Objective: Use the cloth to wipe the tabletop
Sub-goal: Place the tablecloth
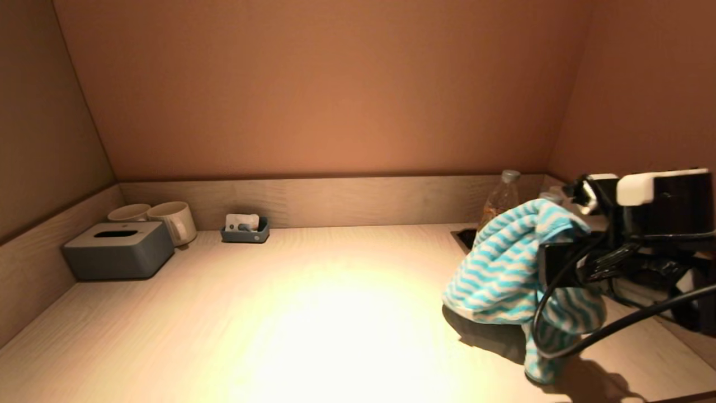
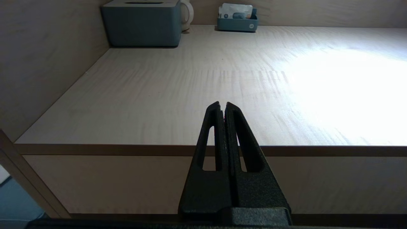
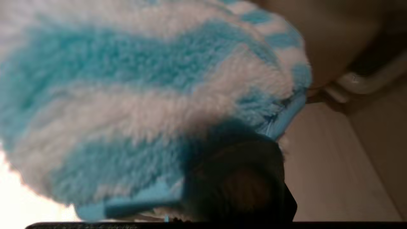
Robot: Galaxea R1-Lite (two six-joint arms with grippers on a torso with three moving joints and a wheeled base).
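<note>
Where the right gripper [image 1: 551, 263] reached in from the right side of the tabletop [image 1: 313, 313], we recorded it pinching the cloth [image 1: 506, 274], a blue-and-white striped fleece bunched over the fingers; the grip itself was hidden, so we judged the pinch from how the cloth hung. The cloth was carried near the right edge, its lower corner trailing down to, or just above, the wood; we could not tell which. We judged the wiping nearly over: the cloth was soon to be let go. The right arm extended roughly level, wrist pointing leftward across the surface, cables looping beneath. The left gripper [image 2: 222, 106] was parked off the front edge, below the top, its fingers pressed together on nothing. Further out we listed a bottle [image 1: 502, 196] behind the cloth, a small grey tray [image 1: 244, 230] at the back wall, two mugs [image 1: 168, 219] and a grey tissue box [image 1: 118, 249] in the left corner.
</note>
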